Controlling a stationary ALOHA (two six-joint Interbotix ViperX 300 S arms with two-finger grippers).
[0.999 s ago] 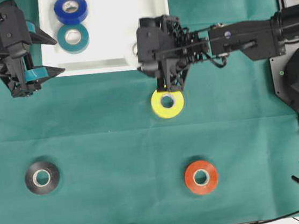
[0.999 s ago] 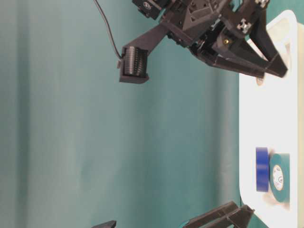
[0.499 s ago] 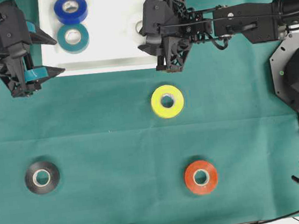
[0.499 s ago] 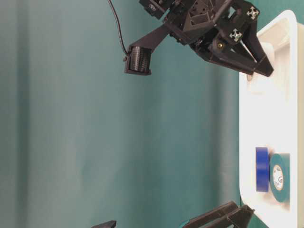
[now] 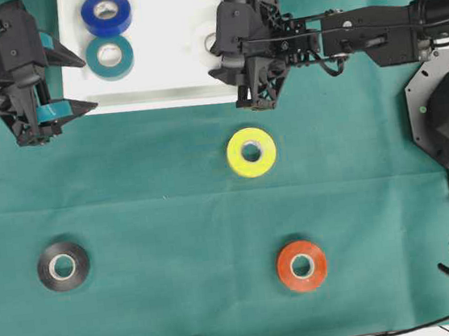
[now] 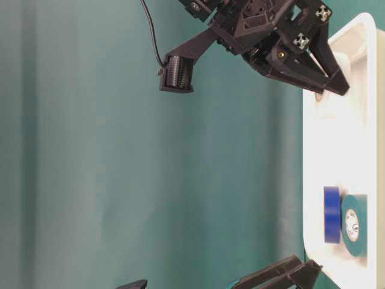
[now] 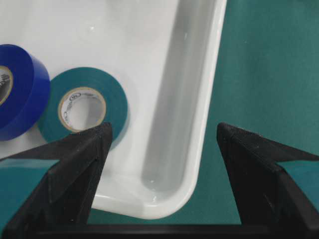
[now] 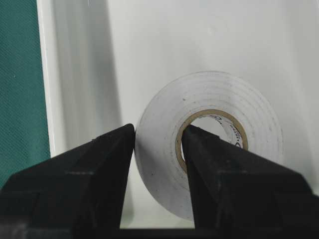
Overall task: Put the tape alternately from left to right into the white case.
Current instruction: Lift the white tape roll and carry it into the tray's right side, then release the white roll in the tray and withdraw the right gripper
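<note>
The white case (image 5: 173, 76) lies at the back of the green cloth. Inside it, at the left, lie the blue tape (image 5: 106, 13) and the teal tape (image 5: 110, 57). My right gripper (image 5: 213, 52) is over the case's right half, shut on the white tape (image 8: 209, 144); one finger is inside the core, the other outside. The yellow tape (image 5: 251, 152), black tape (image 5: 63, 266) and red-orange tape (image 5: 302, 265) lie flat on the cloth. My left gripper (image 7: 162, 132) is open and empty over the case's front left corner (image 7: 199, 149), near the teal tape (image 7: 82, 107).
The case's right rim (image 8: 44, 74) is just beside the held white roll. The right arm (image 5: 372, 38) reaches in from the right edge. Black robot base parts (image 5: 445, 110) stand at the far right.
My right gripper has carried the white tape from the case's front edge, near the yellow tape, back over the case's right half. The left gripper has not moved.
</note>
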